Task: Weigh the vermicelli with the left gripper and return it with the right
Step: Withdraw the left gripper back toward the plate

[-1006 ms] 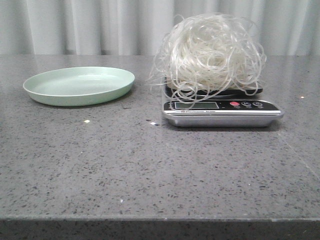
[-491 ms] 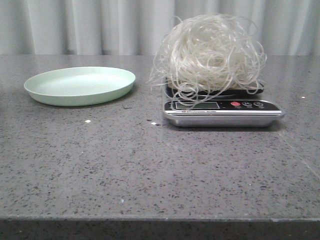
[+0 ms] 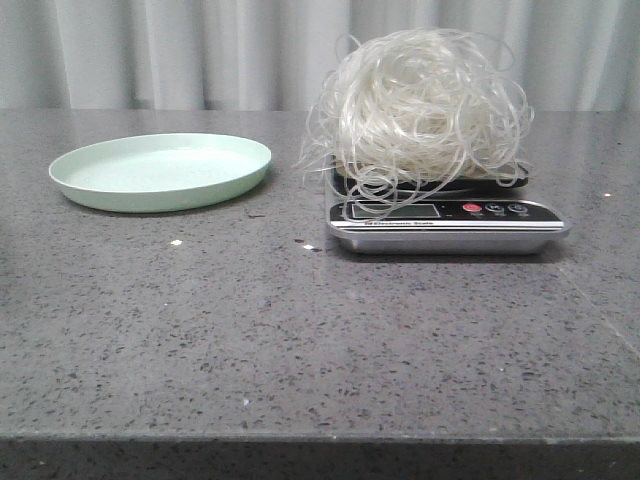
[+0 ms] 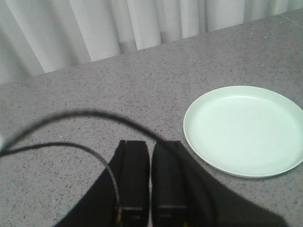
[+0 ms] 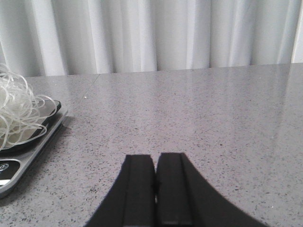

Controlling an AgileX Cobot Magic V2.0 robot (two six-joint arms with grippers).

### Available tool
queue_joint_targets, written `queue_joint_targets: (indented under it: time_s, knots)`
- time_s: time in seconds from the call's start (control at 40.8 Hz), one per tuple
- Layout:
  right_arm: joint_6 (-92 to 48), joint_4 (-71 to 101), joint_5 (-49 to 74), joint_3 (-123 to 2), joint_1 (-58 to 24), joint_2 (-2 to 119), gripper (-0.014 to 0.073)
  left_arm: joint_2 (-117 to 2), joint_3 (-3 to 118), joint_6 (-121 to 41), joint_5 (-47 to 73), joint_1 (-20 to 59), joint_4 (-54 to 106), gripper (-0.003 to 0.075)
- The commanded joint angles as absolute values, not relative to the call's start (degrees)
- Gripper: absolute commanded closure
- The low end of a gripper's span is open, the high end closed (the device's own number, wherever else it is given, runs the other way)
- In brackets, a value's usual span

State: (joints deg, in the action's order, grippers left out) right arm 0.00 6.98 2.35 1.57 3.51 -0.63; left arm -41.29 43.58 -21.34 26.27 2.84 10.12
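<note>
Front view: vermicelli (image 3: pixel 425 105) heaped on the kitchen scale (image 3: pixel 446 218); pale green plate (image 3: pixel 160 171) well apart to its left, bare; no arm visible.
Left wrist view: left gripper (image 4: pixel 150 182) closed, empty, near the plate.
Right wrist view: right gripper (image 5: pixel 155 189) closed, empty; the noodles lie off to one side, likely nearer this arm.

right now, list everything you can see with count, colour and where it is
fluffy nest of thin translucent white vermicelli: one, white, piled on the scale's platform
flat digital kitchen scale: one, silver body with black panel, right of centre on the table
shallow round pale green plate: one, pale green, holding nothing, left of the scale
speckled grey stone table: one, grey, under everything
pleated curtain: white, behind the table
left claw: one, black, shut, near the plate
right claw: one, black, shut, beside the scale
</note>
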Motion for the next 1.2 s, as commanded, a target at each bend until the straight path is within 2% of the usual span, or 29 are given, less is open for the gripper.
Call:
queue_joint_targets:
  time_s: [0.0, 0.147, 0.294, 0.589, 0.858, 0.932, 1.104, 1.177]
  knots:
    - [-0.32, 7.41, -2.80, -2.33, 3.55, -1.52, 0.0442, -37.54, 39.49, -20.61, 16.81, 2.56, 10.61, 0.0581]
    - [-0.32, 7.41, -2.41, -8.05, 3.55, -1.12, 0.0442, -33.63, 33.53, -20.61, 13.26, 2.56, 11.15, 0.0583]
    - [-0.32, 7.41, 1.03, -16.48, 3.55, 3.38, 0.0442, -32.74, 32.50, -20.61, 13.13, 2.82, 12.63, 0.0583]
    - [-0.32, 7.41, 7.84, -39.75, 2.88, 23.75, 0.0442, -32.74, 32.50, -20.61, 12.06, 3.95, 14.27, 0.0583]
    - [-4.64, 7.41, 15.40, -57.17, -6.22, 43.00, 0.0437, -32.74, 32.50, -20.61, 11.97, 3.95, 15.11, 0.0583]
    - [-7.75, 7.41, 18.00, -60.42, -9.26, 46.91, 0.0393, -32.74, 32.50, -20.61, 11.97, 3.95, 15.11, 0.0583]
    - [-11.85, 7.41, 26.49, -67.28, -14.43, 56.15, 0.0157, -32.74, 32.50, -20.61, 11.97, 3.95, 15.11, 0.0583]
    - [-11.99, 7.41, 31.25, -70.32, -15.79, 59.78, 0.0088, -32.74, 32.50, -20.61, 11.97, 3.95, 15.11, 0.0583]
